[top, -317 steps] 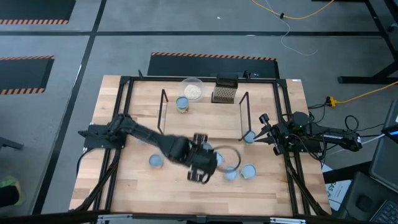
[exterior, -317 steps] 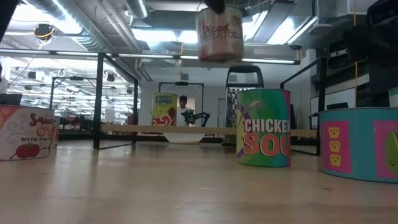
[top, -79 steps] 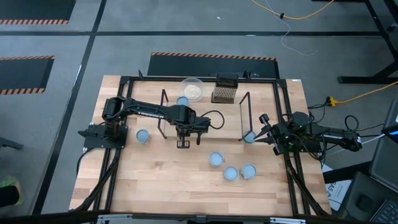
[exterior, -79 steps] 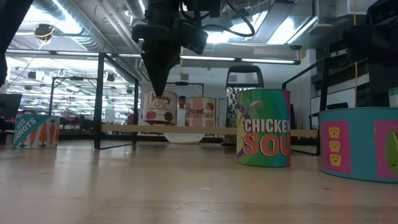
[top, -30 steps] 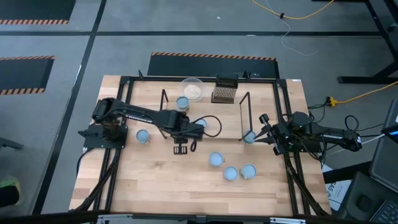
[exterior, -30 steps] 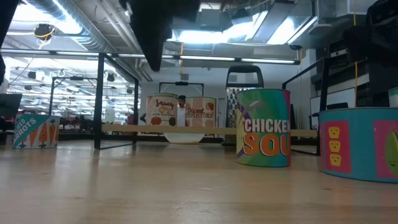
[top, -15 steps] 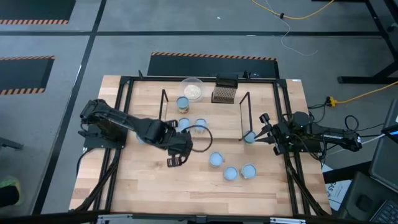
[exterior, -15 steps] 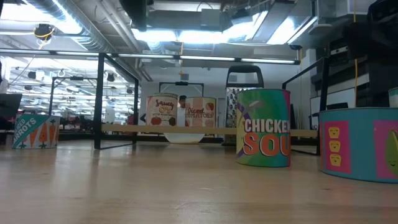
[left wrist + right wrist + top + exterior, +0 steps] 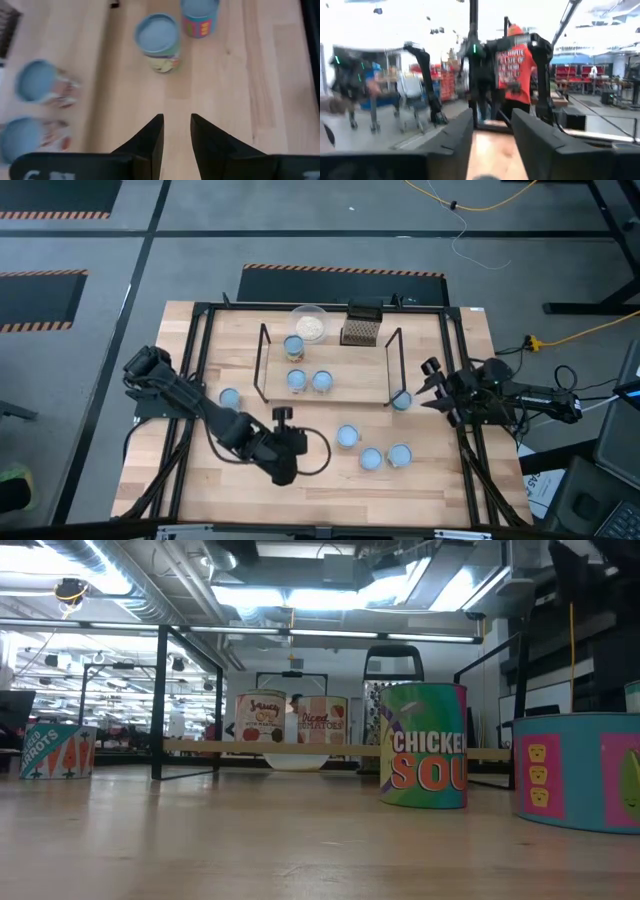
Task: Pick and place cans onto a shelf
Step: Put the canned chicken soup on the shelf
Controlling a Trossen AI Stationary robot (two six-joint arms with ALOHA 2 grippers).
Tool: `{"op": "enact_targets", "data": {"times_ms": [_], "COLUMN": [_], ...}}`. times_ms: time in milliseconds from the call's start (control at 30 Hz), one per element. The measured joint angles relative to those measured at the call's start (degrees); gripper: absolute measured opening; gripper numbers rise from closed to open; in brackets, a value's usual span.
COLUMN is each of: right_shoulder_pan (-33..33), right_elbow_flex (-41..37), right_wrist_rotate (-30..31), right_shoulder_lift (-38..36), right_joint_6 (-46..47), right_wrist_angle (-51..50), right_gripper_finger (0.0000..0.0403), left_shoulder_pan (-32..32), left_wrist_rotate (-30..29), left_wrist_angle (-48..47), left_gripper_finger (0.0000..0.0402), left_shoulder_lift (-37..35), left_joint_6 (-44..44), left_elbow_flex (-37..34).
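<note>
On shelf [image 9: 345, 385]: three cans [image 9: 321, 381]. Left gripper [image 9: 283, 413], empty, jaws parted, hangs at the table's six o'clock; right gripper [image 9: 428, 385], parted, at three o'clock. Next: descend on nearest can [image 9: 348, 437].

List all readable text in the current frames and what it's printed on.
"CHICKEN SOU", cut off by the curve: green can, low view.
"Saucy", small print under it unreadable: can on the shelf.
"Diced", second line too blurred to be sure: can beside it.
Slanted letters ending "ROTS", partly readable: teal can at far left.
Teal and pink can at right: pictures only, no words.
Wrist and high views: nothing legible.
</note>
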Motion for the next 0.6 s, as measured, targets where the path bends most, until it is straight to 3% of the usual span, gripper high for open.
{"op": "enact_targets", "data": {"times_ms": [133, 300, 600], "right_shoulder_pan": [0.0, 0.0, 3.6], "right_elbow_flex": [2.7, 10.3, 24.8], "right_wrist_rotate": [-0.1, -1.0, 0.9], "right_shoulder_lift": [0.8, 5.9, 26.6], "right_joint_6": [1.2, 0.1, -4.7], "right_wrist_angle": [-1.0, -3.2, -11.8], "right_gripper_finger": [0.0178, 0.0179, 0.0176], "left_shoulder_pan": [0.0, 0.3, -0.9], "left_wrist_rotate": [0.0, 0.0, 1.4], "left_wrist_angle": [15.2, 31.3, 44.4], "left_gripper_finger": [0.0089, 0.0089, 0.0089], "left_shoulder_lift": [0.0, 0.0, 0.0], "left_joint_6": [2.6, 4.8, 5.4], "left_elbow_flex": [-8.7, -17.9, -26.5]}}
